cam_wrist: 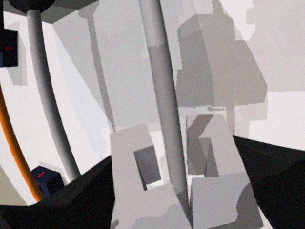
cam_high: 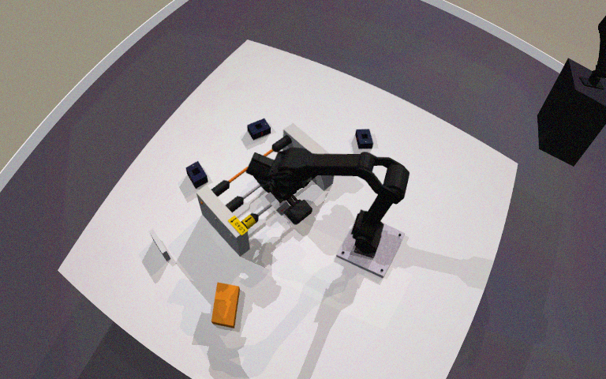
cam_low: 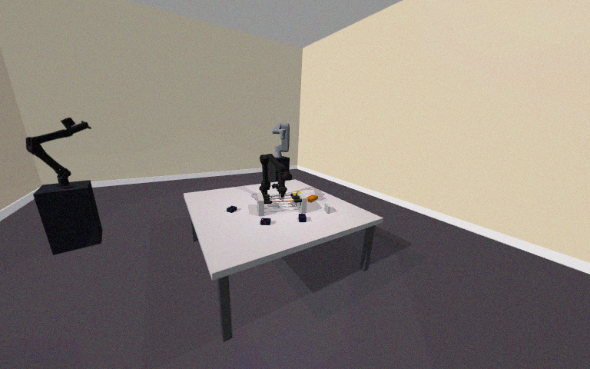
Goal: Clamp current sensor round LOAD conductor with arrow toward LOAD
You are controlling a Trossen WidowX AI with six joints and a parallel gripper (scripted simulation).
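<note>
The light grey split-core sensor [cam_wrist: 128,183] is held between the dark fingers of my gripper [cam_wrist: 171,152] [cam_high: 286,201], low in the wrist view. My gripper is shut on it. The grey LOAD conductor [cam_wrist: 164,86] [cam_high: 263,211] runs down between the sensor's two halves, with a gap showing between them at the top. How deep the conductor sits is hidden, and I cannot tell whether the latch is engaged. The sensor's arrow is not visible. The yellow LOAD marker [cam_high: 237,225] is on one end block, beside a yellow arrow sleeve [cam_high: 249,221].
An orange conductor [cam_high: 237,174] [cam_wrist: 7,116] and another grey conductor [cam_wrist: 45,86] run alongside. End blocks [cam_high: 216,219] [cam_low: 260,206] bound the rack. Dark blue boxes [cam_high: 259,129] [cam_high: 196,174] [cam_high: 364,138] stand around it. An orange block [cam_high: 225,305] and small pale plate [cam_high: 158,245] are nearby.
</note>
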